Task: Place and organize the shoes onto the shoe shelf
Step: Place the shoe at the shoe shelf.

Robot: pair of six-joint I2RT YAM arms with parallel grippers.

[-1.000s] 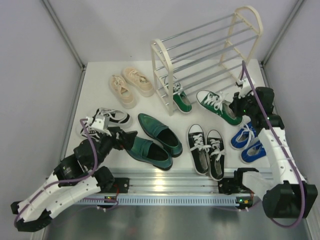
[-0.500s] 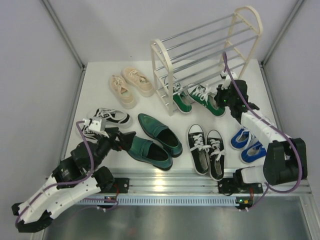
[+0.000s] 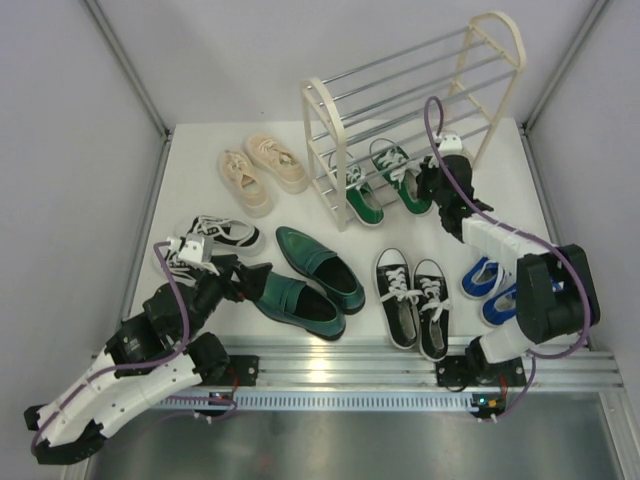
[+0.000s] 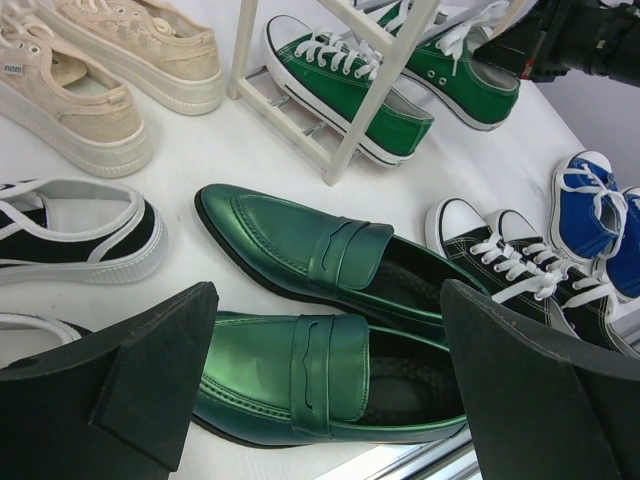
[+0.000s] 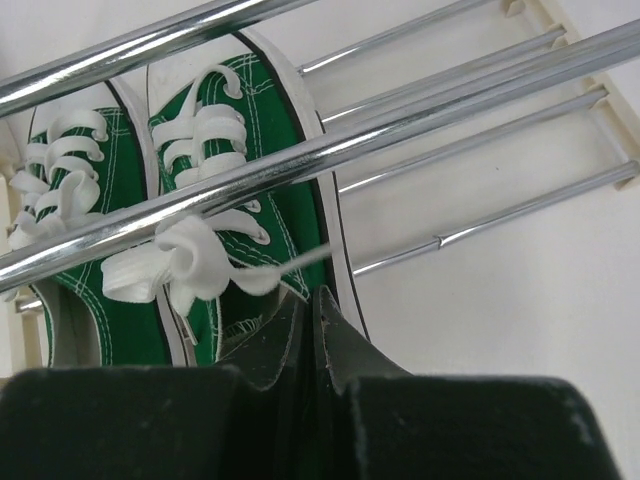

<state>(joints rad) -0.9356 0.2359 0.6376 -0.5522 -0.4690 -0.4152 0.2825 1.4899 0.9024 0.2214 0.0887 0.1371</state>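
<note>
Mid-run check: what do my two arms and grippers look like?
The left arm and right arm have white shells over black joints, each trailing a purple cable. Black fingers: broad matte wedges on the left gripper, tapered on the right gripper.

**A:** What do the two arms look like?

**B:** The left arm (image 3: 130,385), at 7 o'clock of the overhead view, and the right arm (image 3: 497,238), at 4 o'clock, are built alike. Smooth white shells cover the long links, with chunky black housings at the joints.

**A:** Any wiring?

**B:** A thin purple left cable (image 3: 176,292) loops loosely beside the left arm. A matching right cable (image 3: 429,112) arcs above the right arm.

**A:** And the hands?

**B:** The left hand (image 4: 328,288) has two matte black, wedge-shaped fingers (image 4: 120,390) with flat inner faces. The right hand (image 5: 312,300) has the same black fingers, tapering to thin tips from a blocky black body.
</note>
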